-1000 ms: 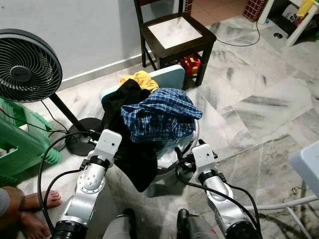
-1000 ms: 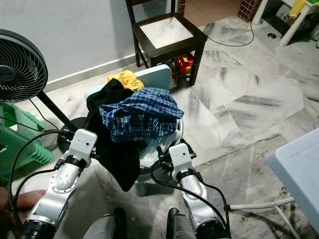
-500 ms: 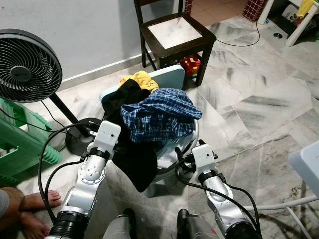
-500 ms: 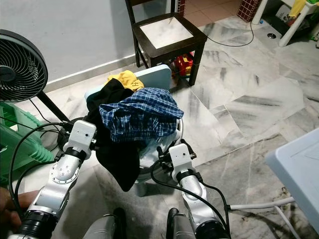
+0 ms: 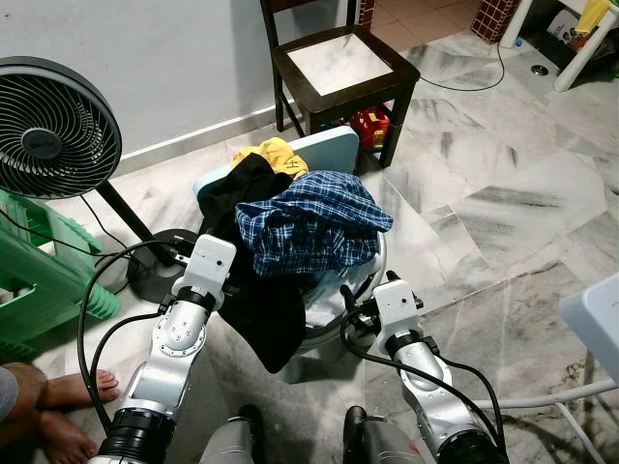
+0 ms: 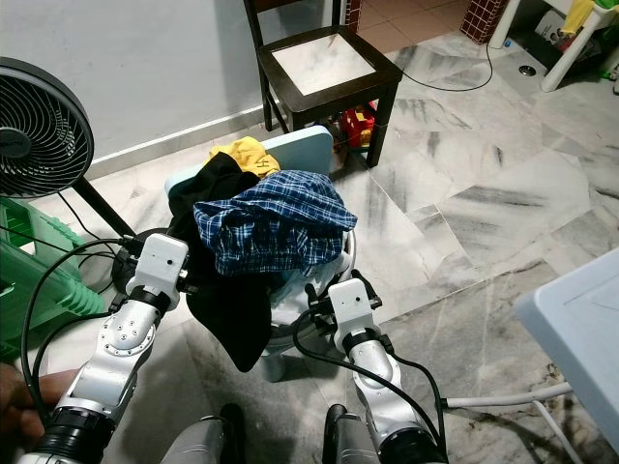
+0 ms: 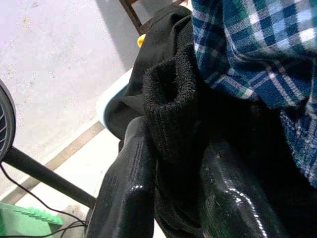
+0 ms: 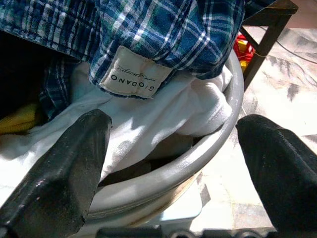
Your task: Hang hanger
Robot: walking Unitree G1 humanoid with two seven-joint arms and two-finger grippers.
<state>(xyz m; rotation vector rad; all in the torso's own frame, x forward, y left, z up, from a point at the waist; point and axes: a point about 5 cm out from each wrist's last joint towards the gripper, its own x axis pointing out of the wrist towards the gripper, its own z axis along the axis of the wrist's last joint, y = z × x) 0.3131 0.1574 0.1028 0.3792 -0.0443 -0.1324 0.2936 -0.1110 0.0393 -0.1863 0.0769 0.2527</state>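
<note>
A grey laundry basket [image 8: 214, 143] heaped with clothes sits on a pale blue stool [image 5: 329, 145] right in front of me. On top lies a blue plaid shirt [image 5: 311, 218]. A black garment [image 5: 259, 307] hangs over the left side, with a yellow one [image 5: 275, 153] behind it. In the left wrist view my left gripper [image 7: 173, 191] is shut on the black garment's knitted cuff [image 7: 171, 106]. My right gripper [image 8: 171, 126] stands open at the basket's near rim, facing white cloth [image 8: 163, 114] under the shirt's label.
A dark wooden chair [image 5: 338, 63] stands behind the basket with a red toy [image 5: 369, 124] under it. A standing fan [image 5: 56, 118] and a green crate [image 5: 39, 280] are on the left. A person's bare feet [image 5: 48, 398] are at the lower left. A white edge [image 5: 595, 319] juts in at right.
My left wrist has shifted slightly up against the black garment. The right arm and the pile of clothes have stayed where they were.
</note>
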